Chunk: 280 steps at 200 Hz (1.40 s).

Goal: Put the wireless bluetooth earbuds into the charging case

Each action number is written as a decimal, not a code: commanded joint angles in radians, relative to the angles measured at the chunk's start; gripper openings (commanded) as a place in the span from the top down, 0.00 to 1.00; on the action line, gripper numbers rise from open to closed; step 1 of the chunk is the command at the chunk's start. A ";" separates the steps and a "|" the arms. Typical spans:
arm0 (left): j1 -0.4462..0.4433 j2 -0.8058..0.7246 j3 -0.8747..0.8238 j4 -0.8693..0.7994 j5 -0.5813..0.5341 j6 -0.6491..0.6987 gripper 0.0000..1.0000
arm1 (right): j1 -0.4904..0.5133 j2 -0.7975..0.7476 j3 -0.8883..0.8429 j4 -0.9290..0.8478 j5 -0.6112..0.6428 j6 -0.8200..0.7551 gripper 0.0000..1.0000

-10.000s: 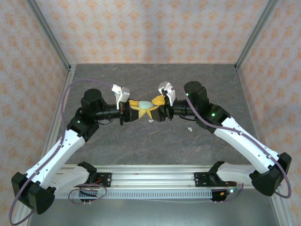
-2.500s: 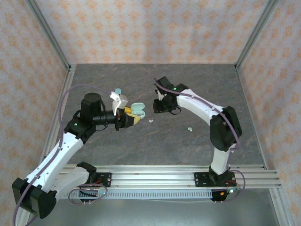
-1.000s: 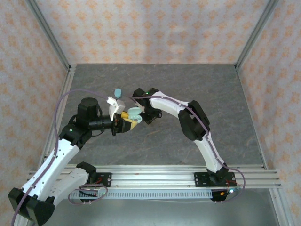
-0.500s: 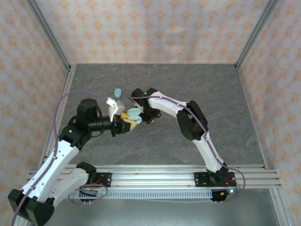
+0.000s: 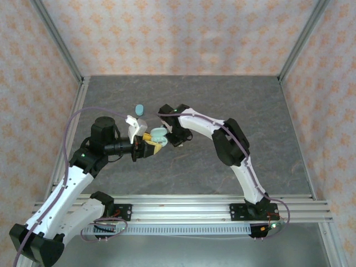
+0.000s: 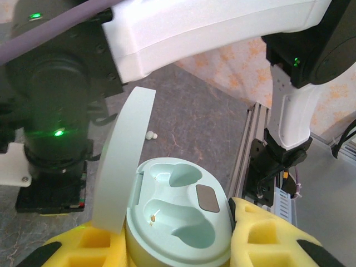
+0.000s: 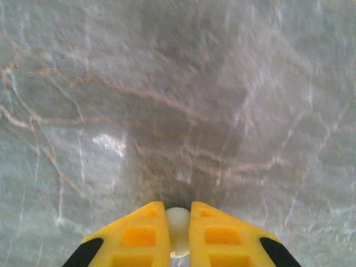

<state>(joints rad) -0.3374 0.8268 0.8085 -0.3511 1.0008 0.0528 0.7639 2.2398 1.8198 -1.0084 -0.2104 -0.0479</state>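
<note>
Left gripper (image 6: 175,243): closed on the charging case (image 6: 178,208). We see a yellow finger pressed to each side of the mint-green body, which is held off the table (image 5: 250,111).

Case lid (image 6: 125,167): swung open and standing nearly upright on the left of the body in the left wrist view. We count two moulded sockets in the tray, both bare, with a small grey oval patch on the right side between them.

Right gripper (image 7: 178,210): closed on one earbud (image 7: 178,228). The yellow fingers (image 7: 139,233) pinch a small rounded whitish nub between their tips, and the nub stops just short of their ends. The picture is soft here, so we take it for whitish mint rather than blue but cannot be sure. Veined grey tabletop lies beneath the tips, and we cannot tell if the nub touches it.

From above, the right arm reaches across toward the left side, with its wrist just beside the open case on the case's right. The left wrist view agrees: the right arm's black wrist housing and white link crowd the space close by the lid.

A second earbud (image 6: 149,134), tiny and pale, lies loose on the table beyond the lid.

A pale blue case (image 5: 139,109), closed, rests on the table behind the left gripper, near it but apart from it.
</note>
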 commanded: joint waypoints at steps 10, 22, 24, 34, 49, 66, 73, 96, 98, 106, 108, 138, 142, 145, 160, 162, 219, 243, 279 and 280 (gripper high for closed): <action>0.008 0.006 0.000 0.097 -0.015 -0.025 0.91 | -0.094 -0.185 -0.133 0.108 -0.175 0.180 0.92; 0.006 0.016 0.001 0.127 -0.013 -0.030 0.91 | -0.132 -0.251 -0.199 0.171 -0.246 0.239 0.92; 0.005 0.018 0.001 0.131 -0.012 -0.029 0.91 | -0.139 -0.264 -0.211 0.182 -0.255 0.248 0.92; 0.006 0.027 0.002 0.162 -0.010 -0.037 0.91 | -0.166 -0.324 -0.260 0.220 -0.287 0.292 0.92; 0.005 0.044 0.004 0.214 -0.008 -0.050 0.91 | -0.195 -0.413 -0.311 0.246 -0.307 0.338 0.93; 0.005 0.066 0.001 0.295 -0.002 -0.080 0.91 | -0.204 -0.506 -0.332 0.234 -0.319 0.358 0.93; 0.003 0.075 0.000 0.328 0.004 -0.091 0.91 | -0.204 -0.542 -0.336 0.226 -0.323 0.371 0.94; -0.010 0.103 0.005 0.407 0.004 -0.102 0.91 | -0.200 -0.683 -0.374 0.247 -0.346 0.447 0.94; -0.011 0.107 0.006 0.414 0.004 -0.103 0.91 | -0.200 -0.694 -0.379 0.252 -0.349 0.457 0.94; -0.020 0.115 0.007 0.439 0.002 -0.103 0.91 | -0.196 -0.752 -0.399 0.274 -0.350 0.490 0.94; -0.022 0.117 0.008 0.445 0.001 -0.103 0.91 | -0.193 -0.765 -0.404 0.281 -0.350 0.497 0.94; -0.061 0.157 0.029 0.481 -0.011 -0.086 0.91 | -0.167 -0.952 -0.462 0.352 -0.313 0.606 0.94; -0.066 0.163 0.035 0.479 -0.010 -0.081 0.91 | -0.160 -0.970 -0.465 0.357 -0.306 0.617 0.94; -0.070 0.167 0.040 0.475 -0.009 -0.077 0.91 | -0.158 -0.984 -0.466 0.360 -0.303 0.624 0.94; -0.082 0.184 0.058 0.468 -0.007 -0.059 0.92 | -0.134 -1.040 -0.465 0.380 -0.281 0.661 0.94; -0.083 0.186 0.060 0.468 -0.007 -0.058 0.92 | -0.131 -1.046 -0.465 0.383 -0.278 0.665 0.94; -0.101 0.206 0.075 0.464 -0.002 -0.045 0.92 | 0.003 -1.083 -0.411 0.445 -0.209 0.741 0.94; -0.107 0.206 0.075 0.464 -0.005 -0.042 0.92 | 0.044 -1.062 -0.388 0.477 -0.201 0.747 0.94; -0.113 0.201 0.074 0.457 -0.017 -0.037 0.92 | 0.085 -1.010 -0.354 0.484 -0.193 0.729 0.94; -0.113 0.201 0.074 0.457 -0.018 -0.036 0.92 | 0.086 -1.008 -0.352 0.484 -0.193 0.727 0.94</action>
<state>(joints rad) -0.4389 1.0370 0.8501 0.0731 0.9871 -0.0082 0.8246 1.2018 1.4208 -0.5671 -0.4351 0.6811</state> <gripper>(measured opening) 0.328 0.066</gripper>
